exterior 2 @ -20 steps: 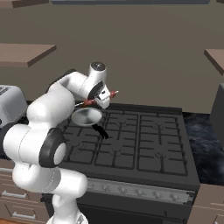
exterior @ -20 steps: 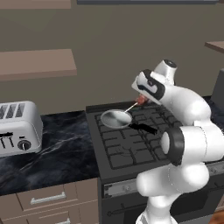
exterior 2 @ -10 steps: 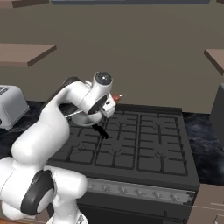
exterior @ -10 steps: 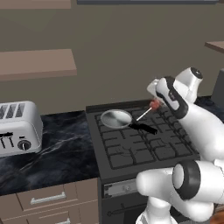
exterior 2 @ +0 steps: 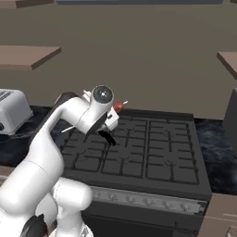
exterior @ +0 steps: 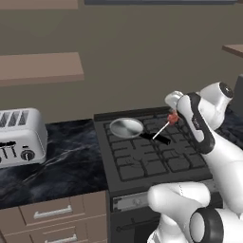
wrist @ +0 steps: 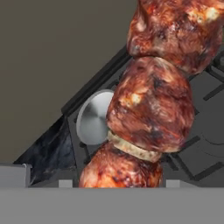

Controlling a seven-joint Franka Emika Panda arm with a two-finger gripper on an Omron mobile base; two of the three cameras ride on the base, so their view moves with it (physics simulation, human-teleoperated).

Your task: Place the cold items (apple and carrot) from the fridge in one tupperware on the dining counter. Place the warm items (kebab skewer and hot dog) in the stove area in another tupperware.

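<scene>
One kebab skewer (wrist: 151,100) sits clamped in the claw (exterior: 176,110).

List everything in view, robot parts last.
skewer: one, brown-red meat on a pale stick, in the gripper above the stove
pan: one, silver with black handle, stove's back left burner
stove: one, black, centre
toaster: one, silver, counter left of stove
counter: dark marble, both sides of stove
drawers: brown, under the counter
shelves: brown, on the wall
gripper: one, white, shut on skewer
</scene>
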